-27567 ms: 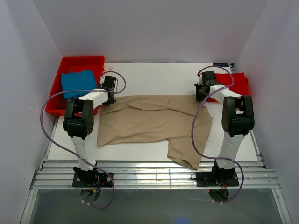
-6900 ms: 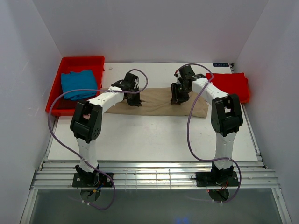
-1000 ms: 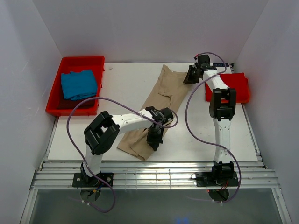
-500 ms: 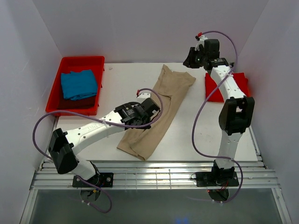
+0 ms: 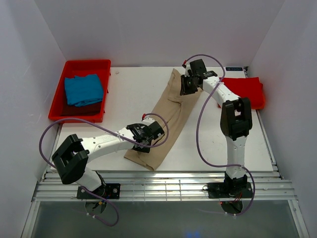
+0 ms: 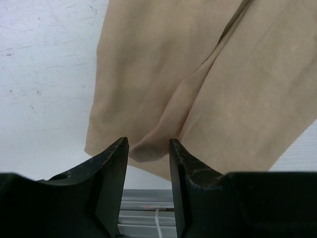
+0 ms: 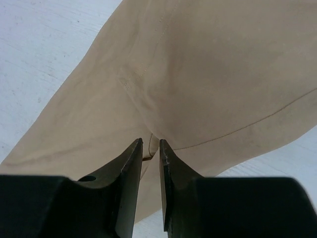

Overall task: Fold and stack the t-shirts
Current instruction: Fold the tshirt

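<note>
the tan shirt [image 5: 171, 106] lies on the white desk [image 5: 133, 91] as a long, narrow strip. it slants from the upper middle of the top view down to the lower middle, and its lower end is close to the desk's near edge.

the left hand [image 5: 142, 140] is down over that lower stretch, its arm reaching in from the lower left. in the left wrist view its 2 fingers [image 6: 111, 163] stand apart at a middling gap. a soft ridge of tan cloth shows in the opening between the tips with nothing clamped, so that hand is parted and holds nothing. bare desk fills the upper left of that view, and the strip's hem sits at the lower left.

up at the top end of the strip, the right hand [image 5: 186, 87] is in over the cloth. in the right wrist view its 2 fingers [image 7: 130, 173] are very narrow, just a thin slit between them. a seam and a bit of tan cloth show right at that slit. whether the cloth is pinched there, i cannot tell.

the blue shirt [image 5: 83, 90] lies folded in the red tray [image 5: 86, 63] at the upper left of the top view. the red shirt [image 5: 243, 88] lies folded at the right side of the desk, just right of the right arm. these 3 shirts are well apart, but the blue one lies on top of a dark maroon cloth.
</note>
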Available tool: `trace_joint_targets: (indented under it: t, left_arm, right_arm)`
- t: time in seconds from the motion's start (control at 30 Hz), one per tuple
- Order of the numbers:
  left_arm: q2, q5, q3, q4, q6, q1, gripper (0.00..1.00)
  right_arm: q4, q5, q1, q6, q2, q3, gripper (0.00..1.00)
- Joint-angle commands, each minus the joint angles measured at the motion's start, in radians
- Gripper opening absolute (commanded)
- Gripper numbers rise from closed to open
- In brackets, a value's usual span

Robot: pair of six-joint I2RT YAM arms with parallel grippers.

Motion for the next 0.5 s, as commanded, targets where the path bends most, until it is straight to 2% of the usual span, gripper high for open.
trace_joint_targets:
  t: [0.0,0.17,0.47]
  left_arm:
    - [-0.034,-0.002,-0.038,0.069,0.015,-0.001,0.5]
    - [-0.025,0.016,-0.073,0.123,0.043,-0.001,0.49]
    - [-0.008,0.047,-0.07,0.082,0.0,-0.001,0.42]
  right_arm:
    - [0.007,0.023,-0.005,-0.003,-0.024,0.01,0.27]
    - [0.003,0.065,-0.003,-0.009,0.001,0.01,0.27]
    - [-0.046,0.152,-0.005,-0.009,0.128,0.093,0.26]
